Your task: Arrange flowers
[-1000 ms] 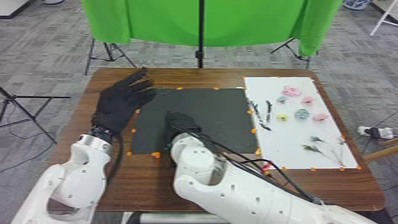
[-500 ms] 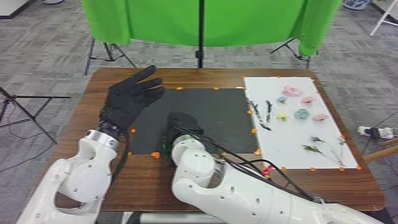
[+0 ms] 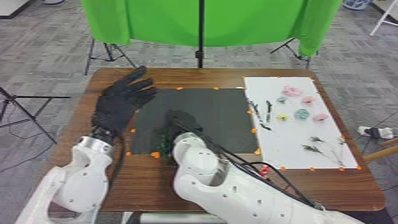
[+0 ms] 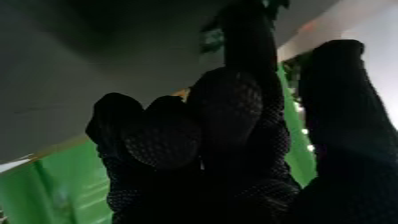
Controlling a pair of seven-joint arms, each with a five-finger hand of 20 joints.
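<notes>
1. The right hand (image 3: pixel 185 120) is over the left part of the dark mat (image 3: pixel 222 105). I cannot tell whether it is spread, pressed together or pinching something.
2. Dark green foliage (image 3: pixel 166 143) shows just left of the right wrist, over the near left part of the mat. In the wrist view there is leafy green close beside the right hand (image 4: pixel 235 100); it is part of a sprig.
3. The left hand (image 3: pixel 123 104) is above the left side of the brown wooden table (image 3: pixel 142 185), near the mat's left edge. It is spread, its fingers apart and pointing to the far side.
4. A white sheet (image 3: pixel 284 140) lies on the right of the table, beside the mat. On its far half are a large pink flower (image 3: pixel 291 91), a small teal flower (image 3: pixel 282 100), a smaller pink flower (image 3: pixel 307 100), a yellow flower (image 3: pixel 282 117), a grey-green bloom (image 3: pixel 302 114) and another pink flower (image 3: pixel 321 117) farther right.
5. Dark twigs (image 3: pixel 268 110) lie along the sheet's left side, left of the flowers.
6. Thin green sprigs (image 3: pixel 313 149) lie on the sheet's near half.
7. A small red item (image 3: pixel 265 170) is beside the right arm's black cables, at the near side.
</notes>
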